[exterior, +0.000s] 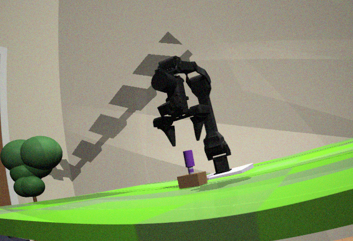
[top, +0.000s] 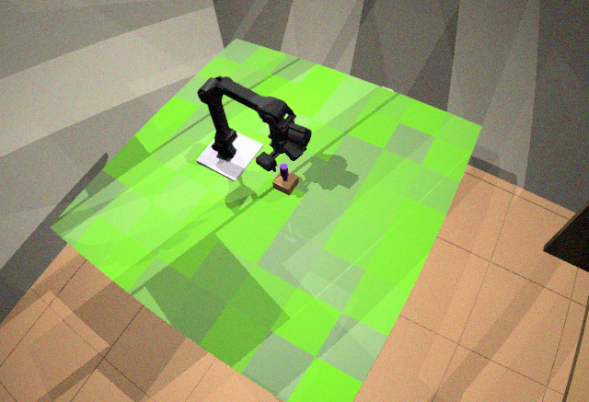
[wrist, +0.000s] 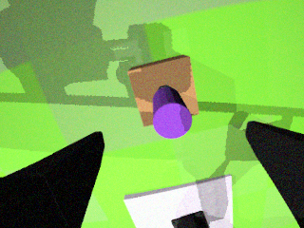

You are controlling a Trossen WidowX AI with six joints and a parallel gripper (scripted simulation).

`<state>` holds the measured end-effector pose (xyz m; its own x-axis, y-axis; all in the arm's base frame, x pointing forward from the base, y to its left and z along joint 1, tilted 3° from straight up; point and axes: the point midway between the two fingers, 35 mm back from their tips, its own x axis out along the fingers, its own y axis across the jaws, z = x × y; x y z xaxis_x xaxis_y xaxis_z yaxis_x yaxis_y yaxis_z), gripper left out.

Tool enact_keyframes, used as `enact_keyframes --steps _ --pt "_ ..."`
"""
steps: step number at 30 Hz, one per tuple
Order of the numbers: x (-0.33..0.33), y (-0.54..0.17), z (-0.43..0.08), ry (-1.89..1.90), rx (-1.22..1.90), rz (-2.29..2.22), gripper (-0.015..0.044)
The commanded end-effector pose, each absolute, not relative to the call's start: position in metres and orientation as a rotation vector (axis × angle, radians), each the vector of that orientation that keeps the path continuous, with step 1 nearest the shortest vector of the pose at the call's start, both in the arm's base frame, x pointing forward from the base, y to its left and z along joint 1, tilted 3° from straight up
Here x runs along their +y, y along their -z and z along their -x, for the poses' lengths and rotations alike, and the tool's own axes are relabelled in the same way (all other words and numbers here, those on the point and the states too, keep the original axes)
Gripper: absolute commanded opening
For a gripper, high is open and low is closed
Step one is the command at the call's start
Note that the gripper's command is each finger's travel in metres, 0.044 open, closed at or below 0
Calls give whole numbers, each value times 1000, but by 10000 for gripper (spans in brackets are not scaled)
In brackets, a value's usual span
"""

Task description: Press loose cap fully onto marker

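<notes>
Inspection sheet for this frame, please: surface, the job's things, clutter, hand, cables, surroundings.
Surface: green patchwork table, arm's white base plate on it.
Job's things: purple cap sits on the marker, upright in the brown holder block; a short grey stretch of marker shows below the cap.
Clutter: nothing seen.
Hand: hand open, empty, above the cap, not touching.
Cables: nothing seen.
Surroundings: tan tiled floor, grey walls, green tree beyond the table edge.
</notes>
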<state>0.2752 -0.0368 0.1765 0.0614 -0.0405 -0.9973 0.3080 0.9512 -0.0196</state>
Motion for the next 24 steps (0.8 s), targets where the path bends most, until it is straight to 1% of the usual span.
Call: enact_keyframes --steps 1,2,7,19,24 --pt "-36 -194 -271 269 1487 -222 440" --pt "-36 -194 -271 269 1487 -222 440" --pt "-36 -185 -272 137 1501 -77 309" --pt "-36 -185 -272 137 1501 -77 0" --pt "-36 -185 -272 137 1501 -77 0"
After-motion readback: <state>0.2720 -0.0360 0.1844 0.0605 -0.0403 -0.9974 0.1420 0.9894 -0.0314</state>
